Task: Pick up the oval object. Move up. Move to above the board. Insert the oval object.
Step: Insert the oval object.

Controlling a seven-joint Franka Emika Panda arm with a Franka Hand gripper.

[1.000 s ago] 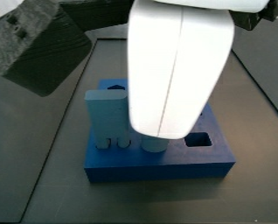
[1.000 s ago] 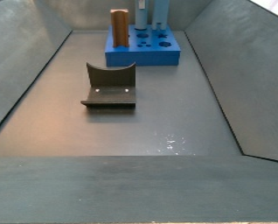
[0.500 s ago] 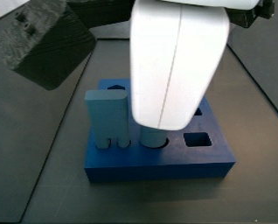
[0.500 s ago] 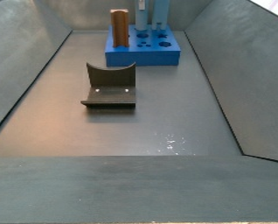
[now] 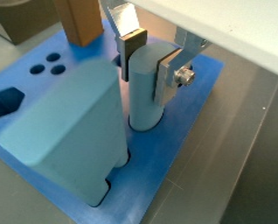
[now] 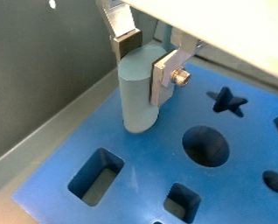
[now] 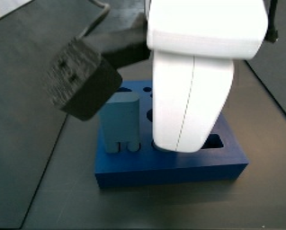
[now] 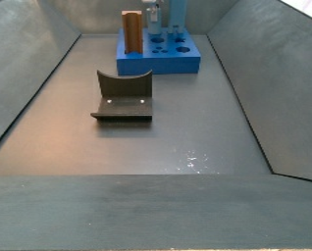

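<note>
dark fixture [image 8: 122, 96] on floor, orange-brown block [image 8: 130, 29]

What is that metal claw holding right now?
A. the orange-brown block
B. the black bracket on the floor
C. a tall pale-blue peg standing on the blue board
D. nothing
C: in both wrist views the gripper has its jaws on either side of the oval object, whose foot meets the board.

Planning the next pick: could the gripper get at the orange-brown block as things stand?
Probably not yet: the gripper is closed on the oval object, seated in the board; the orange-brown block stands clear.
</note>
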